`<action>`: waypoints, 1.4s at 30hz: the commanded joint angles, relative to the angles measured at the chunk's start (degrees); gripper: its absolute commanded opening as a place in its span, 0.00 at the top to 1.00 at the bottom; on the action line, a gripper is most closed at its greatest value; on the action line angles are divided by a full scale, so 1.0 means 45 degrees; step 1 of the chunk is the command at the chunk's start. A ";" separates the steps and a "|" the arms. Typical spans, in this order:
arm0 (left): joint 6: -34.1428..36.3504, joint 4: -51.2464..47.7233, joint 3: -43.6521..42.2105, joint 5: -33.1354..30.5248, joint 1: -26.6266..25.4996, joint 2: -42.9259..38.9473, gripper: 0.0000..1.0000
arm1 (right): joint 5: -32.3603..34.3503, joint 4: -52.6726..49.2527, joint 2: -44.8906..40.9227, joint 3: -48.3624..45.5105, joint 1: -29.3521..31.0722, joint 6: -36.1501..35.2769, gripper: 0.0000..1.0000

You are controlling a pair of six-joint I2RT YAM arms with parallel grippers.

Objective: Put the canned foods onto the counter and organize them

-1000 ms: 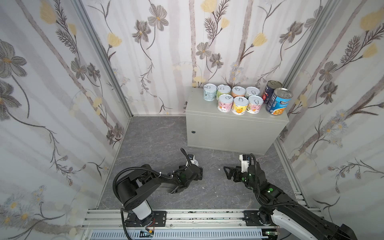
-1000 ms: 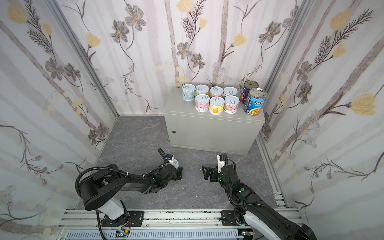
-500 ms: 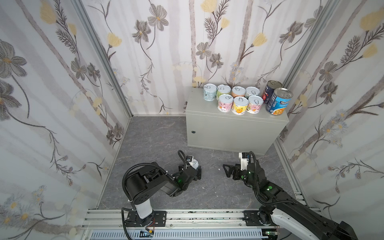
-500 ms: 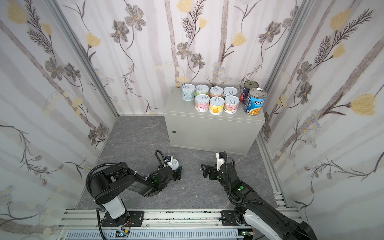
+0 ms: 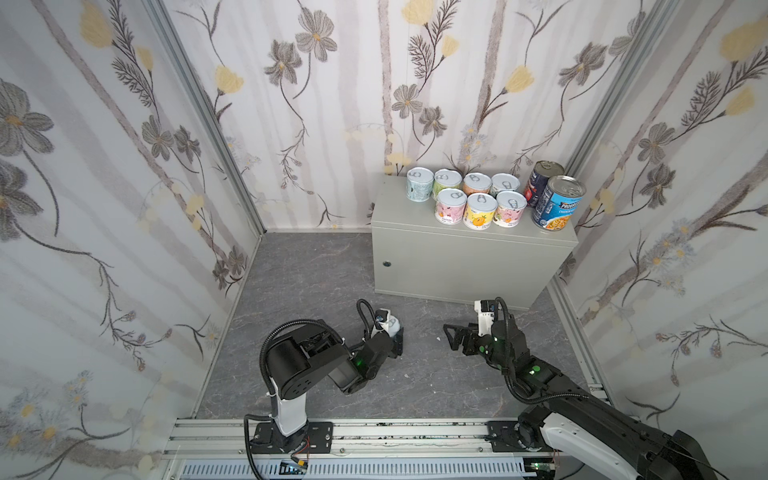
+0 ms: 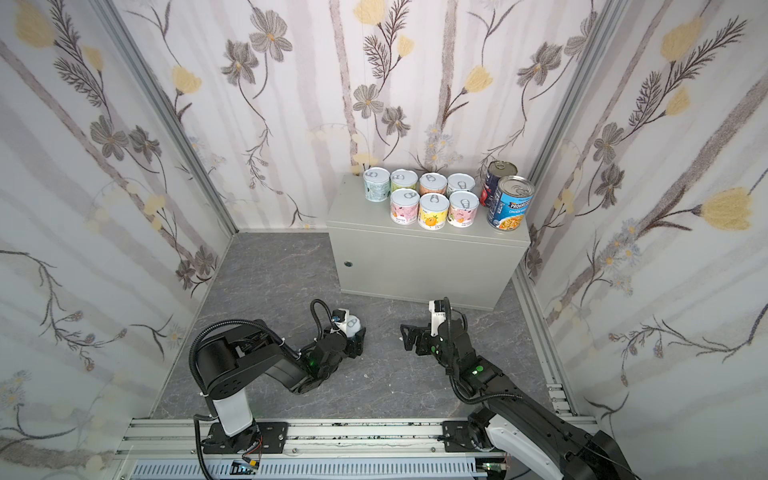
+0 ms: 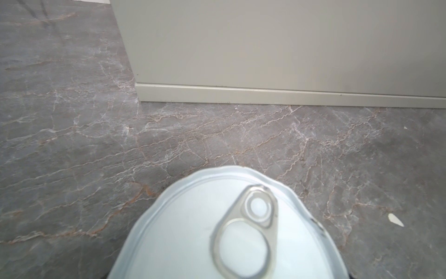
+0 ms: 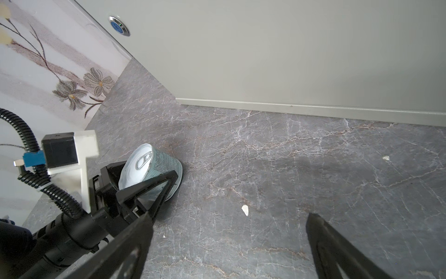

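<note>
Left arm (image 5: 307,361) has folded up tighter since a second ago; the left gripper (image 5: 395,337) sits low at centre frame, jaws flanking the last teal can (image 8: 159,166), upright on the floor (image 5: 316,270), though whether they pinch it I cannot tell. The right gripper (image 5: 451,337) gapes, empty. Seven short cans (image 5: 481,210) and two tall cans (image 5: 557,203) already stand on the counter (image 5: 395,216), upper right; its bare front-left corner leaves room, close to the edge.
</note>
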 commanded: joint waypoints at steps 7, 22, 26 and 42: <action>0.0197 0.0355 -0.0381 0.0575 0.0031 -0.1549 0.27 | -0.0197 0.0359 0.0038 0.0304 -0.0071 -0.0231 0.00; 0.0272 -0.5850 0.0171 0.1552 0.0024 -0.7622 0.28 | -0.1085 -0.0572 -0.0849 0.0468 -0.0054 -0.0221 0.00; 0.0253 -0.7841 0.0713 0.1740 0.0020 -0.9255 0.28 | -0.1285 -0.1042 -0.1261 0.0578 -0.0032 -0.0138 0.00; 0.1165 -1.4480 0.5631 0.1815 0.0003 -1.1085 0.28 | -0.1196 -0.3516 -0.2632 0.1810 0.0338 -0.0670 0.00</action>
